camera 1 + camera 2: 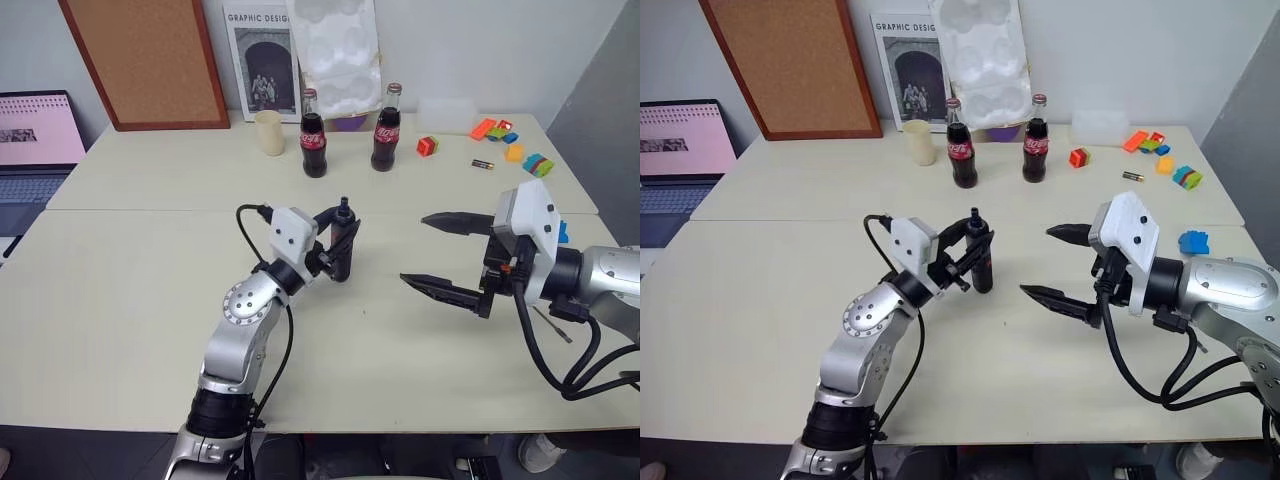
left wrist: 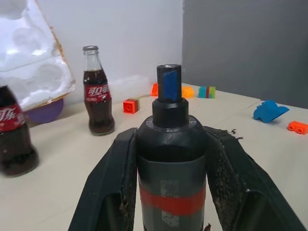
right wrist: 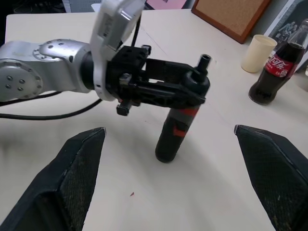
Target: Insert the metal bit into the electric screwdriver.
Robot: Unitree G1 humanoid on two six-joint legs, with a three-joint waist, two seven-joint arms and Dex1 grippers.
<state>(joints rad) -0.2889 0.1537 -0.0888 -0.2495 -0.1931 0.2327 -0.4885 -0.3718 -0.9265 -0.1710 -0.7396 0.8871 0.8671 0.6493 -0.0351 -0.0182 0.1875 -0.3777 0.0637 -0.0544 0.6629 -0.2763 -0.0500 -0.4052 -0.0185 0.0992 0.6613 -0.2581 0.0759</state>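
Note:
My left gripper (image 1: 343, 232) is shut on the electric screwdriver (image 1: 342, 250), a black tool with a red band (image 2: 172, 203) and a bluish tip (image 2: 169, 83). It is held nearly upright over the middle of the table (image 1: 130, 300), tip up, with its lower end close to the tabletop. My right gripper (image 1: 414, 250) stands open and empty a short way to the right, its fingers (image 3: 81, 163) pointing toward the screwdriver (image 3: 179, 126). A thin grey rod, probably the metal bit (image 1: 553, 326), lies on the table beside my right forearm.
Two cola bottles (image 1: 313, 148) (image 1: 386, 130) and a cream cup (image 1: 268, 132) stand at the back. Coloured toy bricks (image 1: 515, 152) and a small battery (image 1: 483, 164) lie at the back right, with a blue brick (image 1: 1193, 242) nearer. A laptop (image 1: 35, 150) sits far left.

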